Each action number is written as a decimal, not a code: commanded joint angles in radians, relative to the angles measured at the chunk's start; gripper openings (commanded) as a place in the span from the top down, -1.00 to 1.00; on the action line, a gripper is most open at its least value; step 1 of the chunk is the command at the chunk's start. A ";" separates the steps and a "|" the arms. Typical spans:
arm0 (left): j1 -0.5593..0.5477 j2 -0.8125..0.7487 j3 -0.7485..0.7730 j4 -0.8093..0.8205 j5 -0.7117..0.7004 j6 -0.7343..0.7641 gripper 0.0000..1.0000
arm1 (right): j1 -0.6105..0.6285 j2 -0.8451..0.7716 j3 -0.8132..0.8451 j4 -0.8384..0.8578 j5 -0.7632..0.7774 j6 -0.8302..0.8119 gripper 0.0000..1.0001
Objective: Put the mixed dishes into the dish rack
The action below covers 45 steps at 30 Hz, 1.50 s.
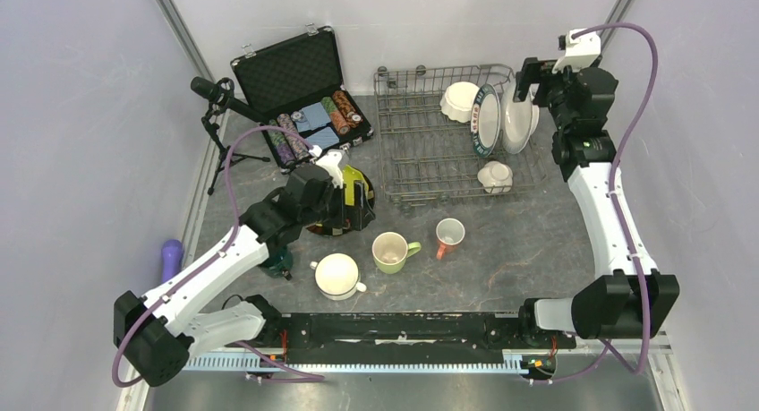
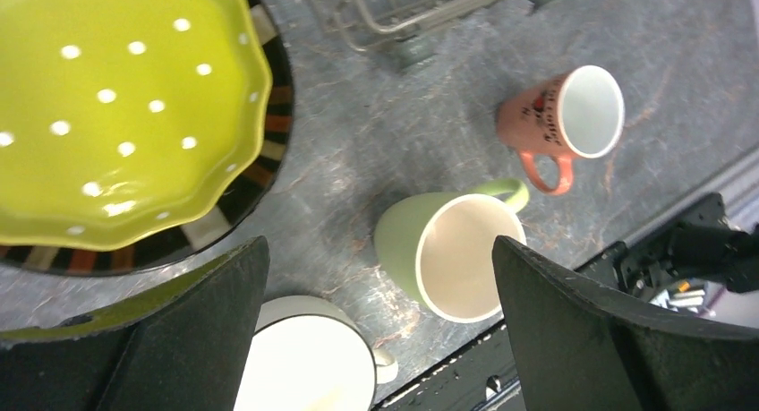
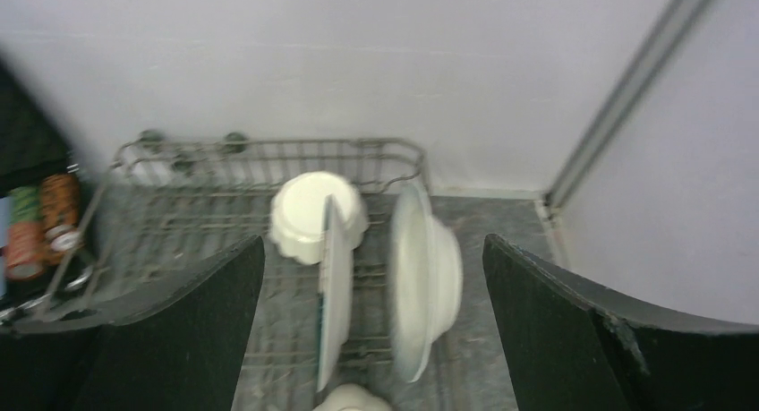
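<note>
The grey wire dish rack [image 1: 421, 151] stands at the back middle. It holds a white bowl [image 1: 461, 100], a teal-rimmed plate [image 1: 488, 117], a white deep plate [image 1: 517, 115] and a white mug [image 1: 495, 175]. My right gripper [image 1: 528, 81] is open and empty above the rack's right end; its view shows the bowl [image 3: 309, 216] and both plates [image 3: 421, 277]. My left gripper [image 1: 356, 203] is open and empty over a lime-green bowl [image 2: 116, 107] on a brown-striped plate [image 2: 268, 151]. A light-green mug [image 1: 391, 252], a salmon-pink mug [image 1: 448, 235] and a white two-handled pot [image 1: 338, 275] stand in front. A dark-teal mug [image 1: 279, 264] is partly hidden under the left arm.
A black hinged case with poker chips [image 1: 300, 93] lies open at the back left. A microphone on a small tripod [image 1: 219, 102] stands left of it. A purple object [image 1: 171, 254] lies at the left edge. Grey walls close in the back and sides.
</note>
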 commanded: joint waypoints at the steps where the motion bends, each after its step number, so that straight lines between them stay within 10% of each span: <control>1: 0.005 0.010 0.059 -0.158 -0.183 -0.073 -1.00 | -0.001 -0.064 -0.059 0.007 -0.197 0.137 -0.93; 7: -0.002 0.001 0.021 -0.159 -0.090 -0.125 -0.95 | 0.030 -0.114 -0.107 0.015 -0.269 0.194 -0.89; 15: -0.050 0.043 0.022 -0.213 -0.418 -0.238 -0.86 | 0.036 -0.109 -0.111 0.006 -0.286 0.165 -0.88; 19: 0.025 0.061 -0.018 -0.145 -0.375 -0.375 -0.50 | 0.036 -0.103 -0.122 0.014 -0.281 0.162 -0.89; 32: 0.336 0.070 -0.101 -0.057 -0.269 -0.511 -0.51 | 0.035 -0.057 -0.133 0.069 -0.327 0.160 -0.89; 45: 0.369 0.171 -0.120 0.039 -0.264 -0.602 -0.34 | 0.035 -0.065 -0.166 0.115 -0.323 0.167 -0.89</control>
